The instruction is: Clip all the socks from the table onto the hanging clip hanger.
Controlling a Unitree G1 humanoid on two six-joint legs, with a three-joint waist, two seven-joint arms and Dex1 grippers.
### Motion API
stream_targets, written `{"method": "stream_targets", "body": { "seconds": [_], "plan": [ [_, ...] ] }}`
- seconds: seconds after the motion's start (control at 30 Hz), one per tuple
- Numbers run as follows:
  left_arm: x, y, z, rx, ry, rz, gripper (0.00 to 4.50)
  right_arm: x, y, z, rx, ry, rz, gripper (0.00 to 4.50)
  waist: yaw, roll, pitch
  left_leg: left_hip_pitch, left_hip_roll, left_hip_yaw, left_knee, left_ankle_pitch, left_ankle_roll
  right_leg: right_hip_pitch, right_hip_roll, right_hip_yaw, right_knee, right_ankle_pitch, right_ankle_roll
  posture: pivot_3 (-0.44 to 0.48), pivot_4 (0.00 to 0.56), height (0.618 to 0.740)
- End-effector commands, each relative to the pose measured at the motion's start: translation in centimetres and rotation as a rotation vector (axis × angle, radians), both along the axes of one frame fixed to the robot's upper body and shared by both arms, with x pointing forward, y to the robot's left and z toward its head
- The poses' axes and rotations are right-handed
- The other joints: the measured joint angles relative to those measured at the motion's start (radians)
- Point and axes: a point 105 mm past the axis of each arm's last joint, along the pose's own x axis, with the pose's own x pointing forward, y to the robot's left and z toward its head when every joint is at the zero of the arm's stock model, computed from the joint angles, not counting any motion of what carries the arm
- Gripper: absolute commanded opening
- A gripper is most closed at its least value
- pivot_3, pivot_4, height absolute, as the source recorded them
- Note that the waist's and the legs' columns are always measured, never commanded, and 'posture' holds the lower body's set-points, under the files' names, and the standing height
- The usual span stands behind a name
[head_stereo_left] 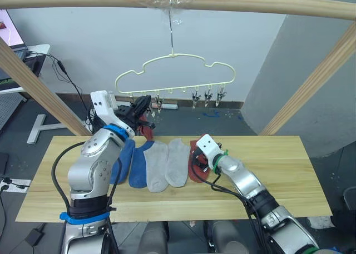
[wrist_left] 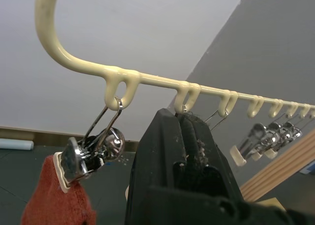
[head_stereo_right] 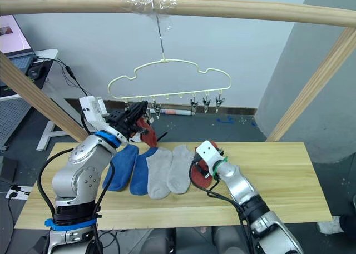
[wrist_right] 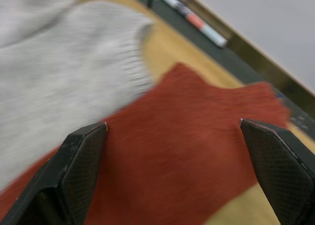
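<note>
I see the L gripper (head_stereo_right: 135, 116) raised at about 10 o'clock of the table (head_stereo_left: 278, 176), under the left end of the clip hanger (head_stereo_left: 175, 73); its fingers are clenched together beside a metal clip (wrist_left: 91, 151) that bites one rust red sock (wrist_left: 56, 200). The R gripper (wrist_right: 172, 171) has jaws released wide, low over the 2nd rust red sock (head_stereo_left: 196, 164) near table centre. Two blue socks (head_stereo_left: 133, 162) and two grey socks (head_stereo_left: 167, 162) lie side by side at 9 o'clock of it.
</note>
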Motion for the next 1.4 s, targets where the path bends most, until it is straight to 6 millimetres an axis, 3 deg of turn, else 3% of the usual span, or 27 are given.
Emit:
{"method": "stream_targets", "body": {
  "seconds": [0.03, 0.27, 0.37, 0.47, 0.77, 0.83, 0.93, 1.13, 1.4],
  "plan": [
    [-0.4, 0.1, 0.4, 0.002, -0.019, 0.009, 0.02, 0.5, 0.1, 0.2, 0.018, -0.006, -0.007, 4.50, 0.000, 0.000, 0.000, 0.000, 0.000, 0.000, 0.000, 0.000, 0.000, 0.000, 0.000, 0.000, 0.000, 0.000, 0.000, -0.061, 0.228, 0.740],
    [-0.2, 0.3, 0.4, 0.009, -0.021, 0.022, 0.02, -1.0, 1.7, -2.1, 0.120, 0.185, 0.003, 4.50, -0.002, 0.000, 0.000, 0.000, 0.000, 0.001, 0.000, 0.000, 0.000, 0.000, 0.000, 0.000, 0.000, 0.000, 0.000, -0.058, 0.231, 0.740],
    [-0.2, 0.4, 0.4, 0.012, -0.022, 0.026, 0.01, -1.7, 1.3, -3.4, 0.105, 0.253, -0.006, 4.33, -0.001, 0.000, 0.000, 0.001, 0.000, 0.000, 0.000, 0.000, 0.000, 0.000, 0.000, 0.000, 0.001, 0.000, 0.000, -0.057, 0.230, 0.740],
    [-0.1, 0.6, 0.5, 0.015, -0.024, 0.032, 0.00, -2.2, 0.6, -4.2, 0.056, 0.264, 0.012, 3.58, -0.001, 0.000, 0.000, 0.001, 0.000, 0.000, 0.000, 0.000, 0.000, 0.001, 0.000, 0.000, 0.000, 0.000, 0.000, -0.057, 0.231, 0.740],
    [0.1, 0.6, 0.5, 0.017, -0.027, 0.039, 0.00, -3.2, -3.0, -5.0, -0.128, 0.180, 0.150, 0.51, 0.002, 0.000, -0.001, 0.002, -0.001, 0.001, 0.000, 0.000, 0.000, 0.002, 0.000, 0.000, 0.000, 0.000, 0.000, -0.065, 0.229, 0.740],
    [0.1, 0.6, 0.4, 0.005, -0.016, 0.037, 0.00, -3.1, -3.5, -4.2, -0.145, 0.126, 0.194, 0.01, 0.002, 0.000, -0.001, 0.002, -0.001, 0.001, 0.000, 0.000, 0.000, 0.002, 0.000, 0.000, 0.000, 0.000, 0.001, -0.065, 0.229, 0.740],
    [0.1, 0.4, -0.1, -0.096, 0.059, -0.001, 0.00, -2.9, -3.2, -1.4, -0.149, -0.015, 0.319, 0.01, 0.002, 0.000, -0.001, 0.002, -0.001, 0.001, 0.001, 0.000, 0.000, 0.002, 0.000, 0.000, 0.000, 0.001, 0.001, -0.072, 0.231, 0.740],
    [-0.1, 1.3, 0.1, -0.500, 0.277, -0.143, 0.00, -4.3, 0.1, 5.4, -0.144, -0.357, 0.651, 0.01, -0.011, 0.000, 0.000, 0.002, 0.001, 0.001, 0.001, 0.000, 0.000, 0.001, 0.001, 0.000, 0.000, 0.001, 0.002, -0.087, 0.229, 0.740],
    [-0.9, 1.8, 0.8, -0.624, 0.350, -0.217, 0.00, -5.7, 4.4, 12.1, -0.036, -0.623, 0.786, 0.01, -0.003, -0.001, 0.000, 0.001, 0.000, -0.001, 0.002, 0.000, 0.000, 0.002, 0.000, 0.000, 0.000, 0.001, 0.002, -0.091, 0.224, 0.740]
  ]
}}
